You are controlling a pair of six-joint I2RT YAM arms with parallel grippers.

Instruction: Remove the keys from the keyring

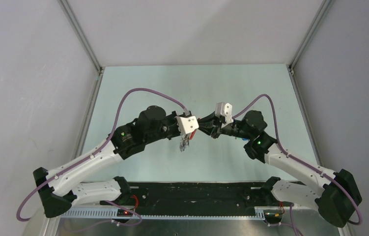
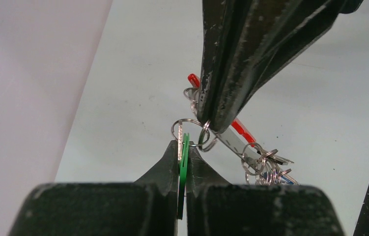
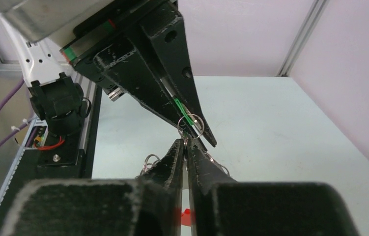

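My left gripper is shut on the green-headed key, held edge-on between its fingers; the green key also shows in the right wrist view. My right gripper is shut on the keyring, a red band with a grey tag and several small silver rings; its tips meet the left gripper's tips. A blue-headed key hangs low in the bunch. In the top view both grippers meet above the table's middle and the bunch dangles below them.
The pale green table is walled by grey panels at left, right and back. A black rail and cable tray run along the near edge by the arm bases.
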